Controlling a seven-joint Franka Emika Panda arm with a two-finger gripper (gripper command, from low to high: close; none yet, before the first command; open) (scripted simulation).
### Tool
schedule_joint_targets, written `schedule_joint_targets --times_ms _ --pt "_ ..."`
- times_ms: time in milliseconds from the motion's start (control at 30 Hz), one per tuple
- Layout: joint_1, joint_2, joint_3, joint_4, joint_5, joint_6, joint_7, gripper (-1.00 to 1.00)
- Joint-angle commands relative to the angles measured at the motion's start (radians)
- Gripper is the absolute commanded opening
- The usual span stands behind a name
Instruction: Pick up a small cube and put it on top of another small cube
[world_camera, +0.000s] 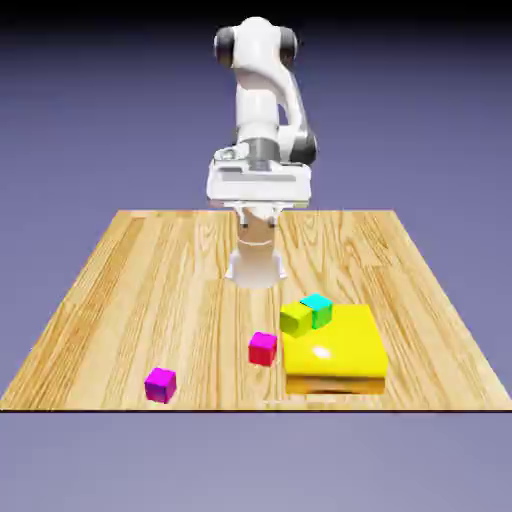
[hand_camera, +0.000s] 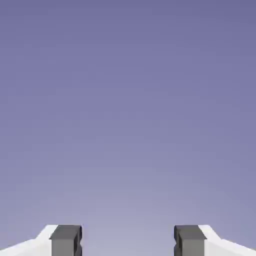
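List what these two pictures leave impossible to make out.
- Yellow slab, exterior view: part of its far left side, hidden behind the lime-green cube.
- Teal cube, exterior view: its near left part, hidden by the lime-green cube.
- Magenta-purple cube, exterior view: its underside, against the table.
- Hand view: the finger tips' lower ends, cut off by the bottom edge.

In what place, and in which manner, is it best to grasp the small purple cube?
Probably by two opposite upright side faces of the small purple cube, coming from straight above. It sits flat on the table, its sides are flat and parallel, and no neighbour touches it.
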Motion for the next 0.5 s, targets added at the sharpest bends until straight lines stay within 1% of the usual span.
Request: schedule_joint_targets --times_ms 0,467 --pt "-0.008 0.036 -0.006 0.016 0.014 -0.002 -0.012 0.0" --pt "-0.117 0.544 -0.092 0.233 0.209 -0.036 -0.186 0.0"
